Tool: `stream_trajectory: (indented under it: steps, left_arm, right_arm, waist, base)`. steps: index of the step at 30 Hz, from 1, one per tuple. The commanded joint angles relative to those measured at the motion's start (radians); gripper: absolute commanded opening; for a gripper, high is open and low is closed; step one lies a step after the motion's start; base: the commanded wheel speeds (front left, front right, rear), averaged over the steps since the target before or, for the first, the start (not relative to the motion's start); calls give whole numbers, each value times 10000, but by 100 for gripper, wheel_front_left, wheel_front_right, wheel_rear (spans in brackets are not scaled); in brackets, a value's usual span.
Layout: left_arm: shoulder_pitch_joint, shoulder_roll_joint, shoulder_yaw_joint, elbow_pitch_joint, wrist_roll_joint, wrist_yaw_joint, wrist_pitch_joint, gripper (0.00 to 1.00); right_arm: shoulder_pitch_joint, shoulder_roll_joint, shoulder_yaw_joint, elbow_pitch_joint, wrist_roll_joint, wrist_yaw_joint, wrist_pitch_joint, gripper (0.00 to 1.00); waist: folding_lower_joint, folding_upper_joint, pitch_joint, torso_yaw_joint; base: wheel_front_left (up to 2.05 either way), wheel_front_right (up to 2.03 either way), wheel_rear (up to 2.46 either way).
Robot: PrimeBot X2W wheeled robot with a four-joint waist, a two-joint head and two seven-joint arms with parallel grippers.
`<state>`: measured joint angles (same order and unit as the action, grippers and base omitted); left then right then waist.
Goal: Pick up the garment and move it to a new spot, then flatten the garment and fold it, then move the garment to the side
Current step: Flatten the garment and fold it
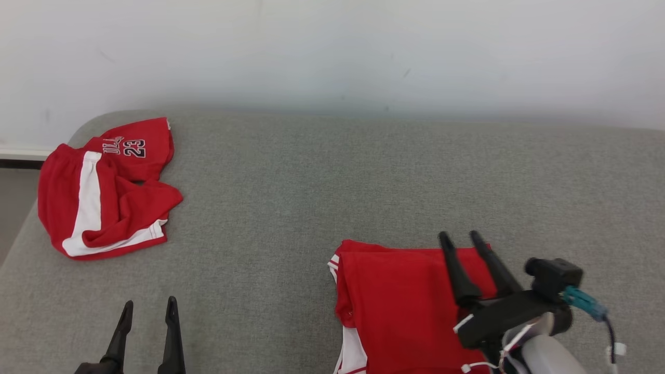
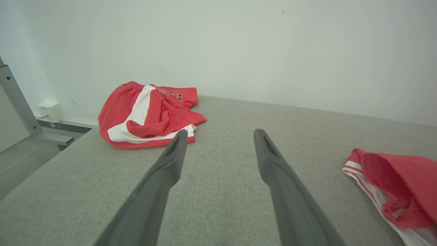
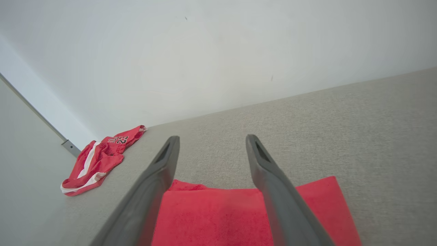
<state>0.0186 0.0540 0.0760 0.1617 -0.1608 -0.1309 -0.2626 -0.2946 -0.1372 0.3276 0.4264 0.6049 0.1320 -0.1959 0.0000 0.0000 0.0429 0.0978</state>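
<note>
Garment (image 1: 395,301) sits folded on the grey pad (image 1: 311,197), near right side; its near end runs off the bottom of the head view. It's red with white trim along the left edge, layers stacked fairly square, left fold a bit puffy. Our right claw (image 1: 460,236) is over its far right part, fingers spread wide with nothing between them; the tips are clear of the cloth. Our left claw (image 1: 149,302) is wide too, empty, over bare pad well left of the garment. A second red heap (image 1: 104,192) lies crumpled at the far left corner by the wall (image 1: 332,52), well apart and not our concern. We read the fold as done, with the side move left to do. Handling: light, limp knit with no stiffness, so it would sag and unfold if lifted by one corner, and the top layer probably slides on the one below. We'd pinch through all layers at the folded left edge and the opposite edge, one claw each, and keep it low and level. Pad weave looks grippy, so dragging may roll the bottom layer; a short lift looks safer. Main risk: snagging only the top ply.
</note>
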Motion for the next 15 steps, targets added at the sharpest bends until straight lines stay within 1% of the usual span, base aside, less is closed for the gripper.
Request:
stream_trajectory:
  steps: [1, 4, 9, 15]
  left_arm:
    - [106, 3, 43, -39, 75, 12, -32, 100]
    - [168, 19, 88, -113, 136, 14, -32, 100]
    - [218, 28, 111, -242, 245, 12, -32, 100]
    - [273, 80, 87, -460, 367, 14, -32, 100]
  right_arm:
    - [100, -114, -91, -75, -115, -21, -114, 100]
    - [354, -383, -539, -289, -305, -21, -390, 100]
    - [953, -633, -1299, -873, -878, -21, -625, 100]
    - [1893, -501, -1968, -1632, -1568, -21, -698, 100]
  waist:
    - [0, 0, -93, -107]
    - [0, 0, -207, -255]
    - [0, 0, -391, -494]
    - [0, 0, -532, -723]
  base:
    - [0, 0, 0]
    - [0, 0, 0]
    - [0, 0, 0]
    - [0, 0, 0]
